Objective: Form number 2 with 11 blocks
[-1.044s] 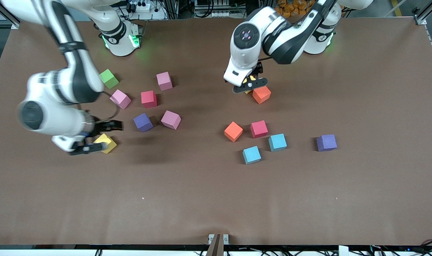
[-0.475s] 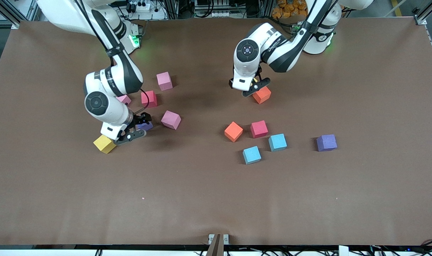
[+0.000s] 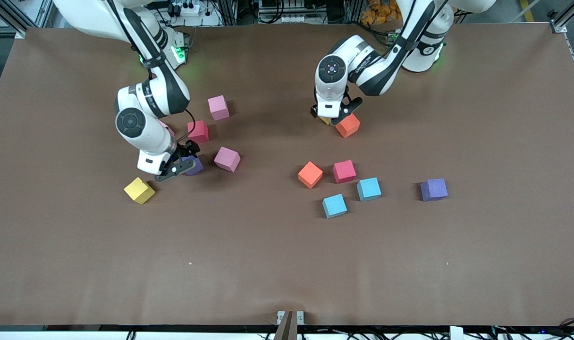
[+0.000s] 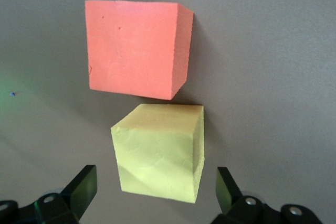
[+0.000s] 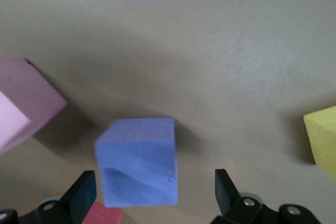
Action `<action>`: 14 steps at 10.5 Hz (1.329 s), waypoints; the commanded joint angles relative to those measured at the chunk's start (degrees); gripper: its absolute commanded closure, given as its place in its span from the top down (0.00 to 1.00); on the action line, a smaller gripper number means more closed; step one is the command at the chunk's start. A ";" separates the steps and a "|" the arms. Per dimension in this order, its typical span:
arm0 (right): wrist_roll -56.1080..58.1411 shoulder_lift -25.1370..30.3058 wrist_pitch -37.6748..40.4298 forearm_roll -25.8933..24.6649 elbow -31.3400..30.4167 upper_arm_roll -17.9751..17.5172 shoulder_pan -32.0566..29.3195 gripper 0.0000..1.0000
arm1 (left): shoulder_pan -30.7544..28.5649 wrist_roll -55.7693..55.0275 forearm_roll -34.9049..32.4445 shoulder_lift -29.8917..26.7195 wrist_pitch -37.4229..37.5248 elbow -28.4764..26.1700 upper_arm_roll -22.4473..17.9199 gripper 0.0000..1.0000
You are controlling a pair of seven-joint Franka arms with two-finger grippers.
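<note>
1. Left-centre of the front view: my right gripper (image 3: 179, 164) hangs spread wide around a purple block (image 5: 137, 161), not yet gripping.
2. Upper centre: my left gripper (image 3: 336, 114) gapes astride a yellow block (image 4: 158, 150) touching an orange block (image 4: 137, 48).
3. These blocks look like light, soft, grippy foam; I'd pinch opposite flat faces.

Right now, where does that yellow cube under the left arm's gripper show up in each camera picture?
Front view: yellow cube mostly hidden under the left gripper, beside the orange cube.
Left wrist view: the cube sits between the open fingers.
Right wrist view: not in it.
Shared landmark: the orange cube.
</note>
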State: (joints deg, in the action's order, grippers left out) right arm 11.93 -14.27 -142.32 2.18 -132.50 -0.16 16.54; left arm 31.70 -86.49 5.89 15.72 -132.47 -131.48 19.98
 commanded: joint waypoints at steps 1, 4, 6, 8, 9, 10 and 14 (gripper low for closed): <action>0.47 1.79 -1.82 -0.17 -2.76 -0.37 -0.98 1.00 | -0.23 -0.87 1.40 0.09 -1.38 -0.71 0.15 1.00; 0.20 1.53 -2.69 0.36 -2.76 -0.37 -0.99 1.00 | 0.12 -0.87 1.40 2.98 -6.37 -2.20 0.15 1.00; -1.19 0.13 -4.62 2.02 -2.76 -0.37 -0.64 1.00 | 0.21 -0.96 1.40 4.14 -7.80 -2.29 0.15 1.00; -2.52 -1.19 -6.64 2.56 -2.76 -0.37 -0.19 1.00 | 0.30 -0.87 1.31 4.14 -7.80 -1.85 0.15 0.12; -3.13 -1.46 -7.09 2.56 -2.76 -0.46 -0.11 1.00 | 0.38 -0.87 0.88 4.06 -7.80 -1.50 0.50 0.00; -3.40 -1.90 -7.35 2.56 -2.76 -0.46 -0.11 1.00 | 0.30 0.26 0.70 3.97 -7.80 -0.37 2.15 0.00; -4.63 -1.11 -6.92 2.65 -2.23 -0.55 0.51 1.00 | 5.99 13.05 -4.31 5.71 -7.36 5.60 3.84 0.00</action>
State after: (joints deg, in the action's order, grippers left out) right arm 8.43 -15.48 -148.43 4.16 -134.74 -0.46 16.59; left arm 34.95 -78.57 3.30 20.29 -140.22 -128.44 23.98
